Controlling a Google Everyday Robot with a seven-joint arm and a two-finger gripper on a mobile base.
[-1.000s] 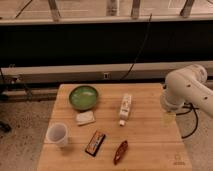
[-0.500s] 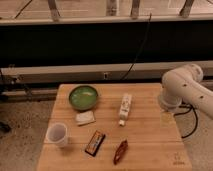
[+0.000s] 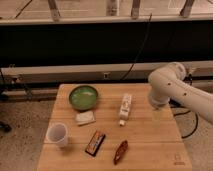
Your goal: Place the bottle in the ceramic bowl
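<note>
The robot's white arm (image 3: 172, 86) enters from the right edge, where its far length is cut off, and its bulky rounded joint hides how the wrist is attached. Below that joint hangs the tool (image 3: 157, 115), a pale, faint shape over the right part of the wooden desk (image 3: 150, 150). Its outline is hard to make out against the wood. Its fingers stand apart and nothing is between them. The desk's near edge is cut off at the bottom of the view. The bottle (image 3: 125, 108) lies on its side near the middle of the desk, its length running roughly front to back with the narrower end toward the viewer. It is to the left of the tool, near it but not touching. The ceramic bowl (image 3: 83, 96) sits at the back left of the desk, left of the bottle and apart from it, and farther from the tool than the bottle is. Just in front of the bowl lies a flat whitish bar (image 3: 85, 118). A translucent white cup (image 3: 57, 134) stands upright near the left front. A dark wrapped bar (image 3: 95, 143) lies in front of the bottle, and its print cannot be read. Beside it is a slim reddish-brown item (image 3: 120, 151) that cannot be identified.
</note>
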